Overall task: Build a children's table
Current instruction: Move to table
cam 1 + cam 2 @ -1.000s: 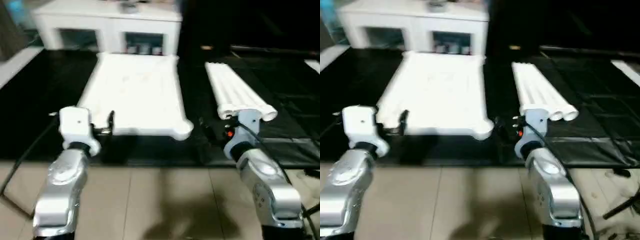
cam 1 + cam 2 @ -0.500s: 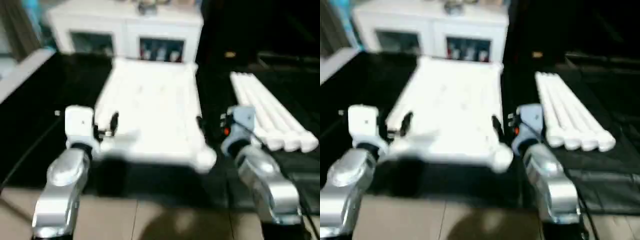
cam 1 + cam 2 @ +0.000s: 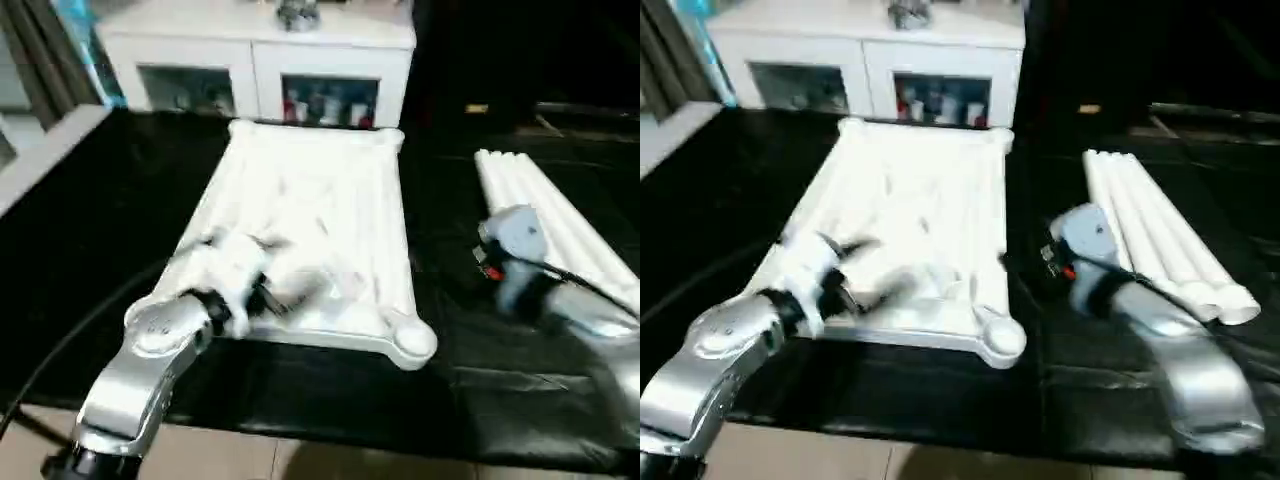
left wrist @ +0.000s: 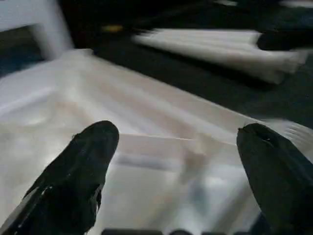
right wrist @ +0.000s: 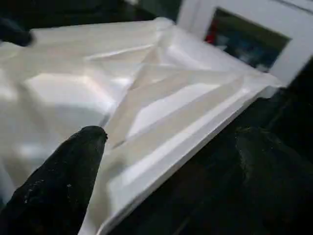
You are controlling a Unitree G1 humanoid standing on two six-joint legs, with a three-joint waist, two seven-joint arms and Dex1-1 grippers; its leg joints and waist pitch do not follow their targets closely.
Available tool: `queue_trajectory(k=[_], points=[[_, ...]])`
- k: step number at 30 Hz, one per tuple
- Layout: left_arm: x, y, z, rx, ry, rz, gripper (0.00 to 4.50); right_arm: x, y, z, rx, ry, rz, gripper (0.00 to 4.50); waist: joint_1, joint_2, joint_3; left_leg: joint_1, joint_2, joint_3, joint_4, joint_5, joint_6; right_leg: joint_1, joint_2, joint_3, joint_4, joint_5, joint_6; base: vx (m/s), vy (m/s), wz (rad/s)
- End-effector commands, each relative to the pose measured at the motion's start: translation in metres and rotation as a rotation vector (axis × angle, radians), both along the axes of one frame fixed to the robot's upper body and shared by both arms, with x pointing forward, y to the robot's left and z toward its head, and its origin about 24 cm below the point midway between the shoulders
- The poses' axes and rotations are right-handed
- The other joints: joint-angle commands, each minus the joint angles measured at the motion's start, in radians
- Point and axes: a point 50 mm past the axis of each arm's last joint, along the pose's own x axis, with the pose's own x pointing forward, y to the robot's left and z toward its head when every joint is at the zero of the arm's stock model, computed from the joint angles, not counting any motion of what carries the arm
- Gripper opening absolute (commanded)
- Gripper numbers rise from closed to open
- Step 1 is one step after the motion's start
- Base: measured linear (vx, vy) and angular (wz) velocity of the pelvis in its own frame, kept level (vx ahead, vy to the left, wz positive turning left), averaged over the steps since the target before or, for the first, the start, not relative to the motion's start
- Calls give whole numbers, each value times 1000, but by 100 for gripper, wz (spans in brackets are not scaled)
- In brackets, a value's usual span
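Overhead: children's table top (image 3: pixel 320 220) lying ribbed side up on black mat (image 3: pixel 90 240).
Left pincer (image 4: pixel 171 161) spread above it; right pincer (image 5: pixel 166 166) spread beside it; legs (image 3: pixel 1160 230) apart.

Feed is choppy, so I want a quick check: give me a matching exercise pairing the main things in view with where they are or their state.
Things:
1. white ribbed plastic table top
2. white tapered tubular legs
3. white cabinet with glass doors
4. left gripper

Places or states:
A. behind the black mat
B. open, over the top's near end
C. bundled side by side, right of the top
D. underside up, mid-mat

Pairs: 1-D, 2-C, 3-A, 4-B
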Motion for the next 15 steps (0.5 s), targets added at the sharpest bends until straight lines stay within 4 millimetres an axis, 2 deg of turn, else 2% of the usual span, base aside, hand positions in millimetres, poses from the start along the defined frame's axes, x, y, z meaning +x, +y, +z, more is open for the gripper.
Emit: queue_trajectory(k=[1,3,4,5,8,9,10,11,13,15], points=[[-4,-8,-4,29,72,-154,443,-9,0,1,-37,41,101,450,-2,-7,-36,7,75,-24,-95,-227,5,34,-102,58,-100,-341,-170,0,0,0],[-6,-11,-8,68,103,-228,416,-16,-3,1,-78,77,156,450,-1,-9,-39,3,76,-17,-93,-167,25,33,-100,58,-98,-280,-175,0,0,0],[-6,-13,-11,91,105,-254,407,-19,-5,1,-98,96,183,450,-3,-1,-41,-2,76,-15,-92,-138,37,36,-101,57,-94,-243,-185,0,0,0],[-5,-15,-13,102,120,-275,407,-23,-7,0,-113,121,207,450,-4,-4,-43,-4,75,-13,-89,-122,52,37,-101,56,-97,-233,-183,0,0,0],[-2,-20,-19,148,177,-338,395,-34,-12,-1,-162,198,277,450,-2,2,-48,-5,76,-13,-82,-86,75,37,-100,54,-94,-185,-199,0,0,0],[0,-22,-21,171,190,-358,381,-37,-13,-2,-178,224,296,450,-1,3,-49,-4,78,-12,-81,-82,78,35,-100,54,-92,-169,-207,0,0,0],[4,-24,-25,197,229,-364,365,-40,-15,-1,-199,247,314,450,-4,3,-49,-9,76,-13,-81,-74,85,39,-99,51,-91,-155,-214,0,0,0],[8,-25,-25,204,247,-362,365,-40,-16,-1,-207,251,314,450,-2,10,-51,-6,76,-13,-79,-71,86,36,-100,51,-89,-146,-221,0,0,0],[11,-25,-26,210,268,-357,359,-41,-16,0,-215,258,318,450,-4,7,-52,-10,75,-13,-79,-61,87,40,-100,49,-89,-126,-233,0,0,0],[17,-27,-27,218,298,-348,332,-45,-16,0,-227,279,334,450,-5,14,-53,-8,76,-13,-78,-59,88,41,-101,49,-88,-113,-243,0,0,0]])
